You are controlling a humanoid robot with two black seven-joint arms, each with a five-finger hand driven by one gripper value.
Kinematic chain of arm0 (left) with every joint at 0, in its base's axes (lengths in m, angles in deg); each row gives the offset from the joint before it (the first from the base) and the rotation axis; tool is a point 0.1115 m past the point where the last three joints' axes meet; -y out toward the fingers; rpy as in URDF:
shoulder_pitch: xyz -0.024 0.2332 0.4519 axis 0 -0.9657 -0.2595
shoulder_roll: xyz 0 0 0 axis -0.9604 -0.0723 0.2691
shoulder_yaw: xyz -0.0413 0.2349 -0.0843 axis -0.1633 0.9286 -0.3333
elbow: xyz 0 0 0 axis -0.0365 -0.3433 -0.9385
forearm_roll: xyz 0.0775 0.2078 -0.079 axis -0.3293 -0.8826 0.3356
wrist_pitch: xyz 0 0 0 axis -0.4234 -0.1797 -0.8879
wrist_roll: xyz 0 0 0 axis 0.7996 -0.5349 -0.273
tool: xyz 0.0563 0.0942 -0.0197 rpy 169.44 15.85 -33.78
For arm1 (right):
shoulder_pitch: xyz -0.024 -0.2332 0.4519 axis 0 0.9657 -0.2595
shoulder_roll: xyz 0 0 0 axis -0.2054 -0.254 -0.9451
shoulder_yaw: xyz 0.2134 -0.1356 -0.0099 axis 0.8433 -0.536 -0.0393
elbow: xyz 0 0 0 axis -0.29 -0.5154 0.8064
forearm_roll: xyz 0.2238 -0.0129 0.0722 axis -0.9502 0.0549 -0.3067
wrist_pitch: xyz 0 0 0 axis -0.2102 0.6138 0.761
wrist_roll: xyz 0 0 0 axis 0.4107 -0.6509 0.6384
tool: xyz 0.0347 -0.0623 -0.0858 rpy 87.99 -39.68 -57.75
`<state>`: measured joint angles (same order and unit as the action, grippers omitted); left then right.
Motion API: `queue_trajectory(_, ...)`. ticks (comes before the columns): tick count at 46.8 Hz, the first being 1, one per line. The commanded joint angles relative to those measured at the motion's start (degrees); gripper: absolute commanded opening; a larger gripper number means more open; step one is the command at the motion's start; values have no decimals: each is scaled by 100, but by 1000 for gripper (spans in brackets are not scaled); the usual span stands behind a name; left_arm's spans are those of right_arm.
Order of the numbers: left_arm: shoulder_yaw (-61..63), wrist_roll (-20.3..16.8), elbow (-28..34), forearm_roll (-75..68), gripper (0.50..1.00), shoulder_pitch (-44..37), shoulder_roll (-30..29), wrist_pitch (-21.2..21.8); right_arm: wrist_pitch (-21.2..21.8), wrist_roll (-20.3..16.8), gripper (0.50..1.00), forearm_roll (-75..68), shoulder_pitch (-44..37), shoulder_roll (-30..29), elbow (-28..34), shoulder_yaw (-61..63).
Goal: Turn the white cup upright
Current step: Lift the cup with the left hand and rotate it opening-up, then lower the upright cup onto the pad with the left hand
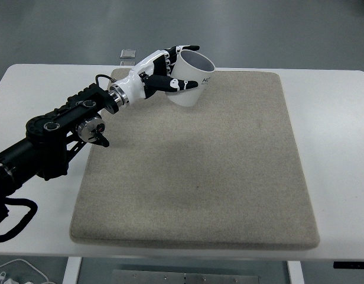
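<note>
A smooth white cup (192,80) with a round open mouth and slightly tapering walls is held above the far part of a coarse, felt-like beige mat (194,171), tilted so its mouth faces up and away toward the far edge and its grey inside shows. Its base hangs above the mat. Small dark print on the wall starts with an "H" but is otherwise too small to read. The left hand (164,74), glossy white shells with black joints, is wrapped around the cup: one of the fingers (181,84) lies across the near side of the wall and others curl over the far rim, so the hand grips the cup from its left side. The parts of the fingers behind the cup are hidden. The arm (58,127) behind the hand is matte black, boxy and bolted, with a round silver joint and loose black cables; it runs to the lower left, where the picture edge cuts it off. The mat is a rounded square with soft edges, lying on a smooth white desk (335,148) whose near corners are cropped. A small pale flat item (128,54) lies on the grey floor beyond the desk, too small to make out.
</note>
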<state>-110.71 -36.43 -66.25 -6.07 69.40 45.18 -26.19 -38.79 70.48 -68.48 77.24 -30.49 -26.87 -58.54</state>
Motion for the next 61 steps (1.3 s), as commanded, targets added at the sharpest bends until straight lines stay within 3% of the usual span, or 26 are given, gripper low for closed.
queue_trajectory(1,-26,-297,121,9,523,-14,7,-57,0,0,930,0,-6,0,0,7)
queue_trajectory(11,61,-1065,280,-35,525,-93,15,-66,0,0,930,0,-6,0,0,-2)
queue_trajectory(54,52,-1065,517,-809,540,-550,77,435,0,0,930,0,-6,0,0,7)
queue_trajectory(61,61,-1065,517,-835,568,-559,86,444,0,0,930,0,3,0,0,-2)
